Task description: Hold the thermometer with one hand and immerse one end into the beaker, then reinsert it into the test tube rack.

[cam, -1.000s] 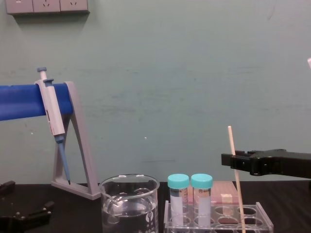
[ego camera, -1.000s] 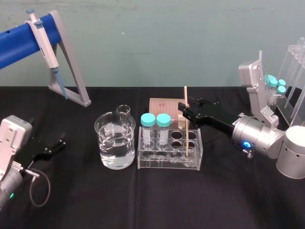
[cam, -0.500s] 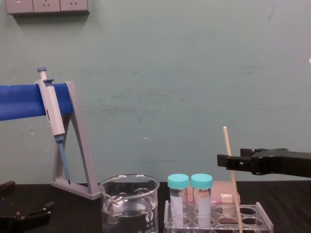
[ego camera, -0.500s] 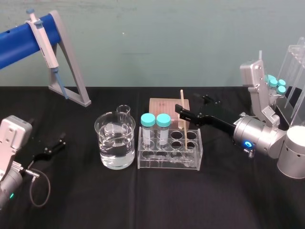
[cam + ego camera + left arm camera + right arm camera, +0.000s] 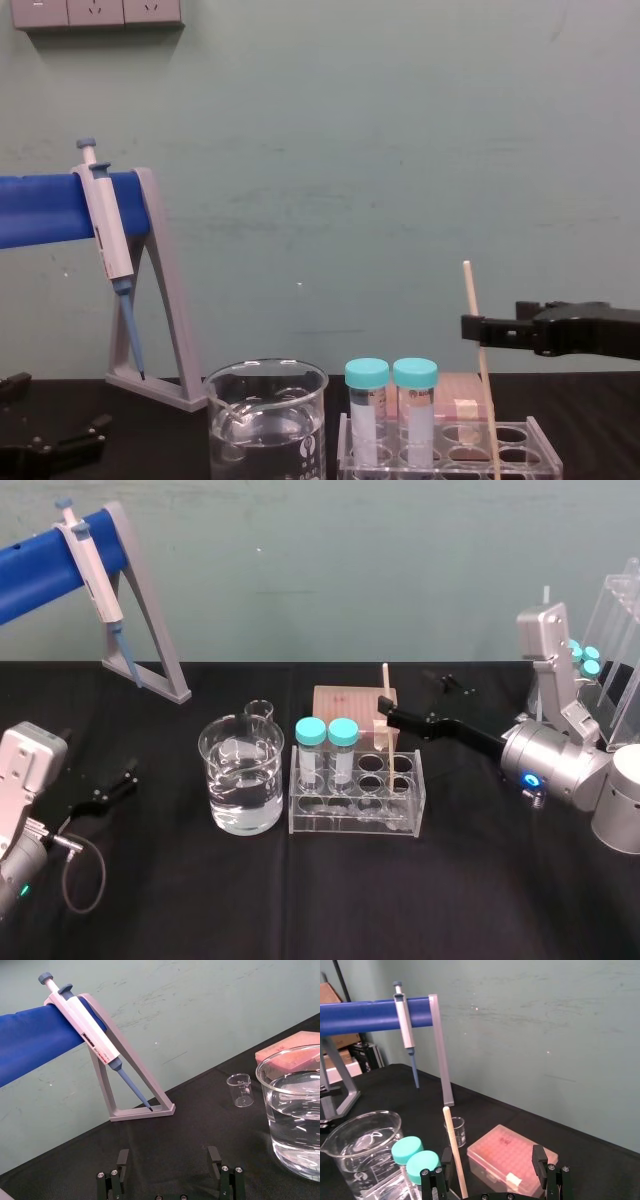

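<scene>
One black table spanned the lower two-thirds of the head view; at its upper left stood the grey-and-blue pipette stand with a pipette hung on its bar. Left of centre sat the beaker, part-filled with clear liquid; just to its right sat the test tube rack, with a pink tip box behind it. The right gripper reached in from the right edge towards the rack's back right; its fingers were spread wide and clamped on nothing; in the right wrist view one finger stood just beside the rod, though whether it touched could not be told. The left gripper lay at the lower left, fingers likewise apart, well clear of the beaker. Two teal-capped tubes stood in the rack's left holes; a small empty beaker stood behind the large one. The thermometer stood in a hole in the rack's right half, taller than the tubes; in the chest view its top leaned slightly left.
</scene>
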Tool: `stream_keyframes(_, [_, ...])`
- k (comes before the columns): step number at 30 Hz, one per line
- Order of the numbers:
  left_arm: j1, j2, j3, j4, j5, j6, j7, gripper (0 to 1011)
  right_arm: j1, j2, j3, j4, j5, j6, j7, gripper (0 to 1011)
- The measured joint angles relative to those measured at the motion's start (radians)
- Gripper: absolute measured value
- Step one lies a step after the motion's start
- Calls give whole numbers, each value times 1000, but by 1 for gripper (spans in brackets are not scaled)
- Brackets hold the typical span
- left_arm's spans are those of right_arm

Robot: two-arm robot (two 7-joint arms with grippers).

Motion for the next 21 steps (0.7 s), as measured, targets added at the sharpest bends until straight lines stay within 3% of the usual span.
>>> stream_keyframes(13, [0, 0, 0, 0, 0, 0, 0, 1004, -5, 16, 35, 1, -6, -11, -21, 1003])
stream_keyframes(21, [0, 0, 0, 0, 0, 0, 0, 1004, -23, 25, 53, -32, -5, -6, -26, 1003])
